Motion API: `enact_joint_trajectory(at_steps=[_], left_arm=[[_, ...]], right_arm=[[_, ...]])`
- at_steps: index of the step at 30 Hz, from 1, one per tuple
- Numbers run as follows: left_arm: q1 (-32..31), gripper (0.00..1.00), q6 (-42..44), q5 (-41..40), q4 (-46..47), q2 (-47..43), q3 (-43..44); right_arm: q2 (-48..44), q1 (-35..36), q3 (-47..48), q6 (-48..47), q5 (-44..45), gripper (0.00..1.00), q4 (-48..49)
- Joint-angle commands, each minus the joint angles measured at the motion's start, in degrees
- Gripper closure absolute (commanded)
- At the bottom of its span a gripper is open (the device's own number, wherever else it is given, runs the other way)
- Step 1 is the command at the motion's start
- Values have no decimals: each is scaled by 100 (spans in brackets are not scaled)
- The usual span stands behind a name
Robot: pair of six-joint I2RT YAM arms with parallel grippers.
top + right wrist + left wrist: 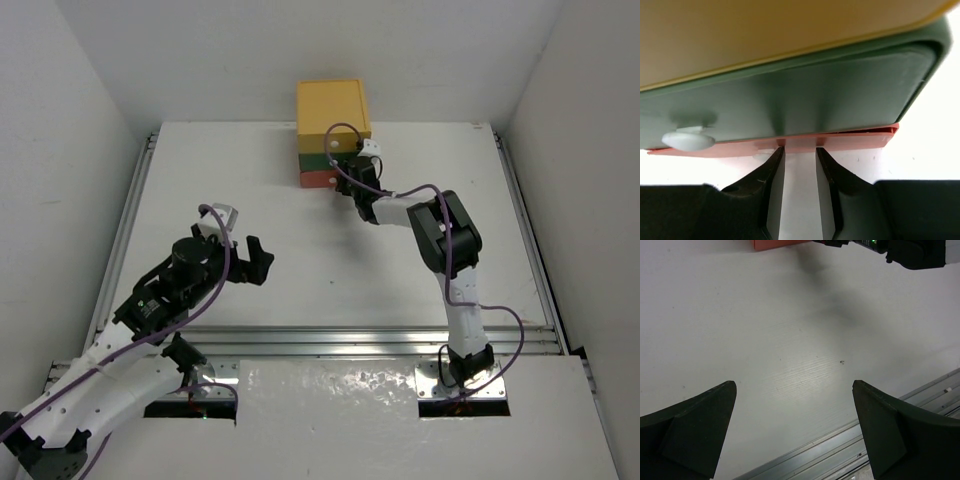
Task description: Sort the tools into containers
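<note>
Drawer chest (332,135) is parked at the far edge of the worktop (250,180), roughly mid-way along it. It's three stacked: yellow drawer (333,108) on top, green drawer (316,160) in the middle, red-orange drawer (316,181) at the bottom. Can't see inside any of them from any camera, so no idea what they hold.

Right gripper (800,167) is right up at the chest's front, down low. In its wrist view the fingers (774,185) have only a narrow gap between them, and the tips sit against the lip of the red-orange drawer just under the green one. Honestly can't tell if they're pinching that lip or only touching it. The green drawer's white knob (688,140) is off to the left of the fingers.

Left gripper (250,258) hangs over the left-middle of the worktop, well apart from the chest. Its jaws are spread wide with nothing between them, just bare surface below. Its camera also catches the metal rail (865,450) along the near edge and a small green light (873,242) on the right arm.
</note>
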Motion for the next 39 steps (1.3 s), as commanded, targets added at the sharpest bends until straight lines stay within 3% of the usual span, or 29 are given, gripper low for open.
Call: enact_joint_trajectory(at_steps=[1,11,14,15,17,19,21,26,29,33,39], left_arm=[[-6,0,60,163,373,-35,-21],[-6,0,51,128,356,35,-30],[11,0,-159,-738,128,122,48],[46,0,-256,-986,49,175,84],[169,0,-546,-1399,-127,325,233],[764,0,-810,-1384,-111,360,286],[1126,0,-793,-1322,-84,291,286],[2180,0,-696,-1550,-5,-175,251],[2454,0,-644,-1621,65,-474,190],[2490,0,-635,-1542,48,-703,137],[2481,0,-626,-1384,30,-765,110]], right_arm=[[87,-113,222,158,-227,68,598],[-315,-139,-428,105,-526,68,1188],[-1252,-139,-1585,35,-649,66,1810],[-1571,-131,-2329,-9,-675,62,2125],[-2265,-131,-2896,-97,-614,47,1910],[-3685,-96,-3529,-325,-544,25,607],[-4348,-78,-3602,-544,-483,1,-380],[-6141,-16,-3584,-949,-316,1,-3726],[-7276,10,-3707,-1055,-87,1,-4854],[-8349,10,-3593,-1265,45,1,-5938],[-9615,10,-3575,-1345,239,1,-6590]])
